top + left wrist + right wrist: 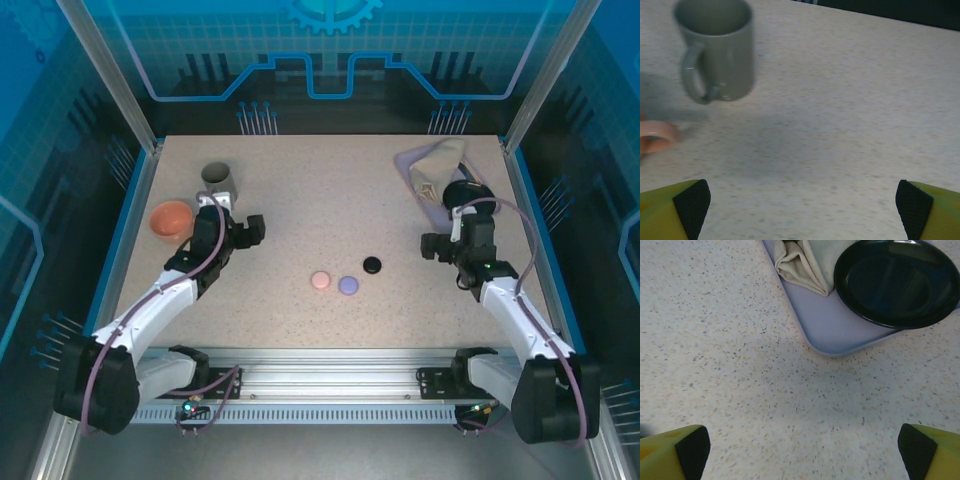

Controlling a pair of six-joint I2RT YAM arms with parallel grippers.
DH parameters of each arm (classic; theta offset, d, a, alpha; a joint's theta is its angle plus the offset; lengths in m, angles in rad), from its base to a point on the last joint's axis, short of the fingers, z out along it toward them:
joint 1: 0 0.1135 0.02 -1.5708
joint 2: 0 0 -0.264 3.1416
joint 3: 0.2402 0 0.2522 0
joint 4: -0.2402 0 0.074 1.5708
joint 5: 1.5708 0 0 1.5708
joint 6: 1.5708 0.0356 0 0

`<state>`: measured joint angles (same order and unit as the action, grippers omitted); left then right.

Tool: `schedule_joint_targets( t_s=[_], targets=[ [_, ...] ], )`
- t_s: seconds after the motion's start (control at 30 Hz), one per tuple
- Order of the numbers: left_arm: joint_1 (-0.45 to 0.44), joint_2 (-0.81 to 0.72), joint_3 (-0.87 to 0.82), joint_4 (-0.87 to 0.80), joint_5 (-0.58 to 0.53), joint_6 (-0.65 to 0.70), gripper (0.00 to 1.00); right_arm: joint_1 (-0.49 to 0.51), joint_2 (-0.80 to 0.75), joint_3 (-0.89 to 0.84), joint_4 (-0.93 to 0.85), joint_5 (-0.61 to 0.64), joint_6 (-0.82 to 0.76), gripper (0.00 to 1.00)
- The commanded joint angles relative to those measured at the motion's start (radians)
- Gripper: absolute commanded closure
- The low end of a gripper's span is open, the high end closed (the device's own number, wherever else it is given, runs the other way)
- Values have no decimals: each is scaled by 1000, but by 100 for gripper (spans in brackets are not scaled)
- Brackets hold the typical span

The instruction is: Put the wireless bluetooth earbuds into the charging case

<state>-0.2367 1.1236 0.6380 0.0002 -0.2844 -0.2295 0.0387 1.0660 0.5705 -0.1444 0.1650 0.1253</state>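
Three small round charging cases lie at the table's middle: a pink case (pixel 320 280), a lavender case (pixel 348 285) and a black case (pixel 372 265). The earbuds are out of view; no tiny stemmed bud can be made out on the table. My left gripper (pixel 212 204) hovers at the back left, far from the cases, open over bare tabletop (pixel 803 200). My right gripper (pixel 462 207) is at the back right, also open with nothing between its fingers (pixel 803 445). Both grippers are well apart from the cases.
A grey mug (pixel 218 178) (pixel 717 50) and an orange bowl (pixel 172 220) stand just beyond the left gripper. A lavender tray (pixel 840 330) holds a folded beige cloth (pixel 805 262) and a black dish (pixel 895 282) ahead of the right gripper.
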Motion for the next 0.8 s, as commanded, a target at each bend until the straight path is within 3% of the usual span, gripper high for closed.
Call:
schedule_joint_targets(
  t_s=[0.0,0.17,0.37,0.57,0.7,0.73,0.77],
  targets=[
    [46,-7,-55,128,-96,107,1,-28,36,-80,359,7,-52,0],
    [83,22,-162,327,-68,178,1,-33,151,-146,599,-60,-73,0],
    [132,98,-265,570,9,238,1,-36,266,-152,761,-96,-82,0],
    [211,196,-313,767,166,236,1,-22,425,-181,969,-160,-99,0],
    [230,362,-337,971,274,243,1,-9,433,-147,906,-158,-117,0],
    [230,392,-326,994,302,259,1,-8,439,-150,917,-154,-119,0],
    [231,377,-298,907,313,264,1,-6,435,-147,908,-152,-118,0]
  ],
)
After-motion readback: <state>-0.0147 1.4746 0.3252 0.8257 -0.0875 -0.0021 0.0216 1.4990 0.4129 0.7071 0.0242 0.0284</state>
